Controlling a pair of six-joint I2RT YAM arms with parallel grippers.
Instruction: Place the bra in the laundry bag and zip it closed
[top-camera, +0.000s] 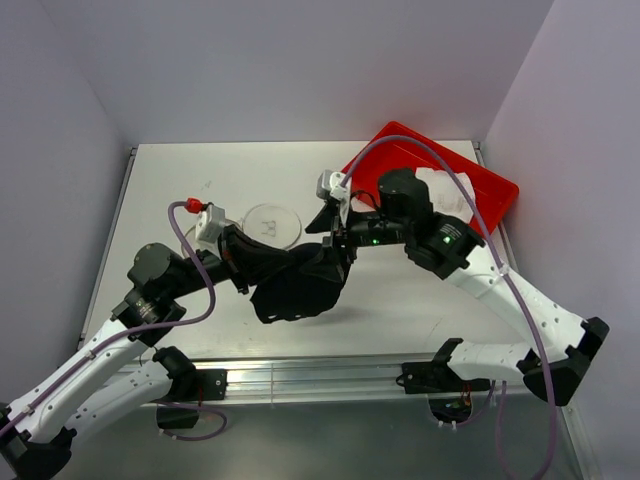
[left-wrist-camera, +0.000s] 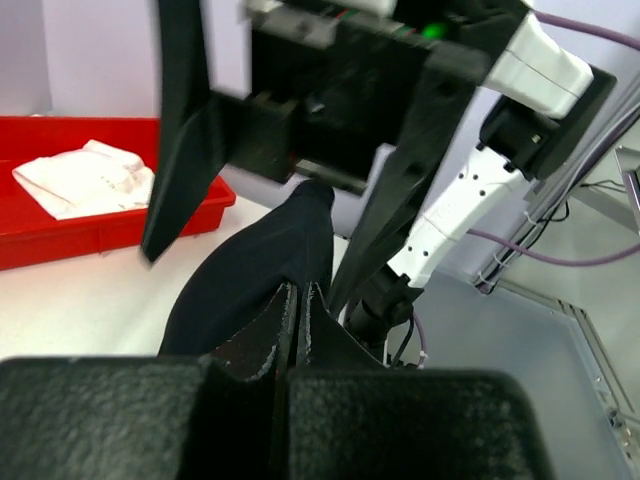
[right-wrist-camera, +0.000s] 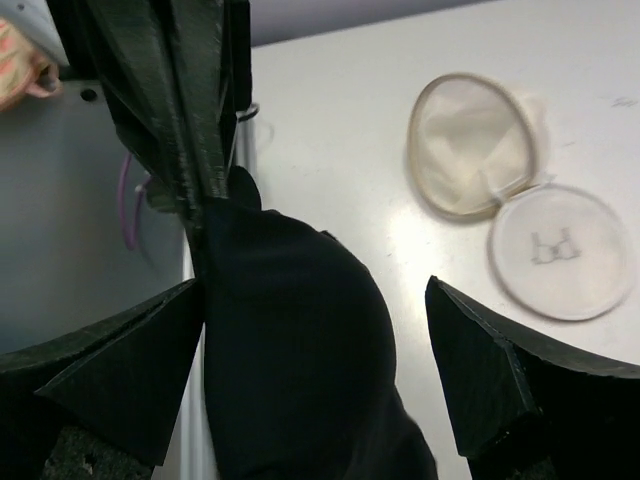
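At the far right corner of the bench (top-camera: 180, 180), inside the red tray (top-camera: 495, 190), a crumpled white bundle was seen, well apart from the laundry bag (top-camera: 272, 224). From above, only a round translucent disc of the bag was shown clearly, and the part beside it was partly covered by the left wrist. In the right wrist view the bag was shown lying open on the bench, its tan-edged mouth turned up. Its round flap was folded out flat just beside the mouth and joined to it at the rim. The zipper pull could not be made out. In the left wrist view the white bundle was likewise shown lying inside the tray, with nothing touching it.

Between the two arms the bra, a black cloth (top-camera: 300, 285), was held up, nearer the arm bases than the bag. Much of the middle of the bench was hidden by it from above, and the lower middle of the right wrist view was filled by it.

The left fingers (left-wrist-camera: 290, 312) were pressed together on an edge of the cloth. This was shown plainly in the left wrist view and again in the right wrist view, where they were seen pinching the cloth's top corner. The right fingers (right-wrist-camera: 450, 310) were spread wide, one on either side of the cloth. One finger was touching or just beside the cloth's edge, and nothing was clamped.
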